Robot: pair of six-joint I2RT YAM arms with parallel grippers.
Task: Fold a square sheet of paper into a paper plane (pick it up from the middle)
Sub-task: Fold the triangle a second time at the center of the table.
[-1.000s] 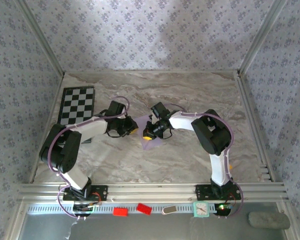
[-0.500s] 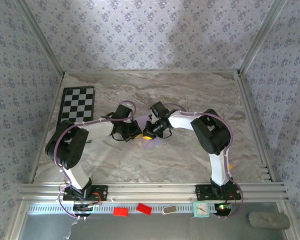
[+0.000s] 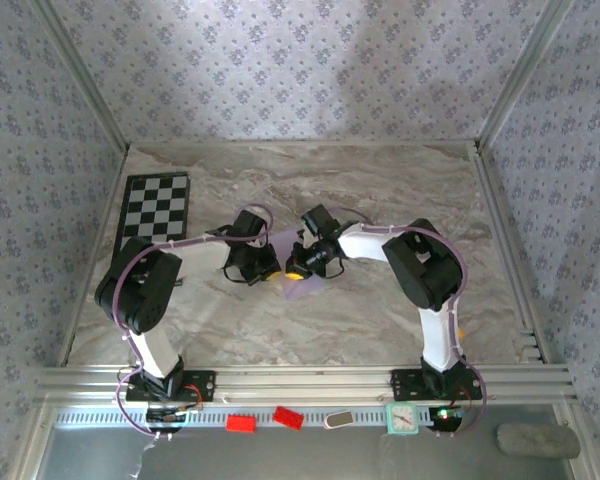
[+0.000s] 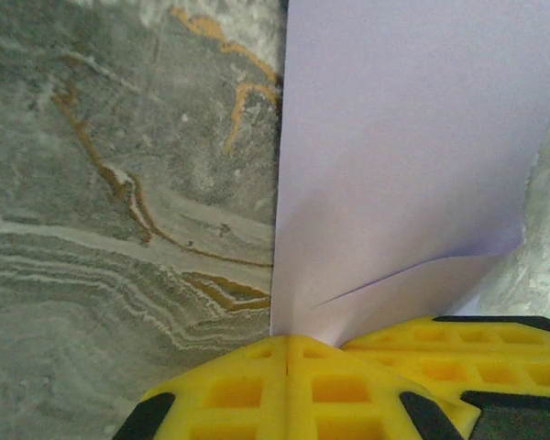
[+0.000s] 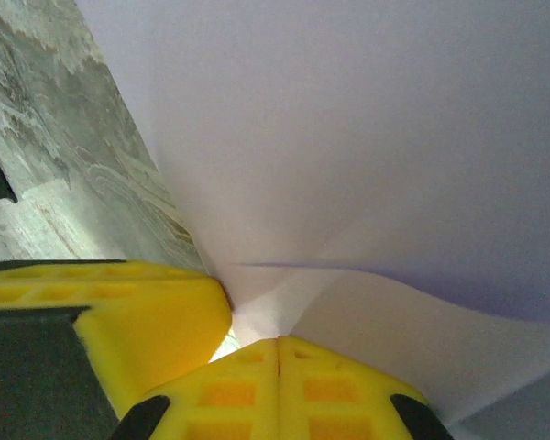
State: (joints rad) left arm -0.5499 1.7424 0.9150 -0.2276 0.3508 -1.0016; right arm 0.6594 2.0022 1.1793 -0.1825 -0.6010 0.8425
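Note:
The pale lilac sheet of paper (image 3: pixel 306 287) lies creased in the middle of the marble table, between my two grippers. My left gripper (image 3: pixel 274 269) and right gripper (image 3: pixel 295 267) meet almost tip to tip over it. In the left wrist view the yellow fingers (image 4: pixel 257 390) are pressed together, and the paper (image 4: pixel 403 137) runs into their seam at its left edge, with a diagonal crease beside them. The right gripper's fingers (image 4: pixel 458 344) sit close at the right. In the right wrist view the fingers (image 5: pixel 247 394) are shut on a raised fold of the paper (image 5: pixel 348 137), next to the left gripper's fingers (image 5: pixel 147 312).
A black-and-white checkerboard (image 3: pixel 155 208) lies at the back left of the table. On the front rail sit two red blocks (image 3: pixel 241 423), (image 3: pixel 288 418) and a small teal clock (image 3: pixel 402 418). Patterned walls enclose the table on three sides.
My left gripper has moved down beside the right gripper and shut on the paper's edge. The right gripper has stayed where it was, still shut.

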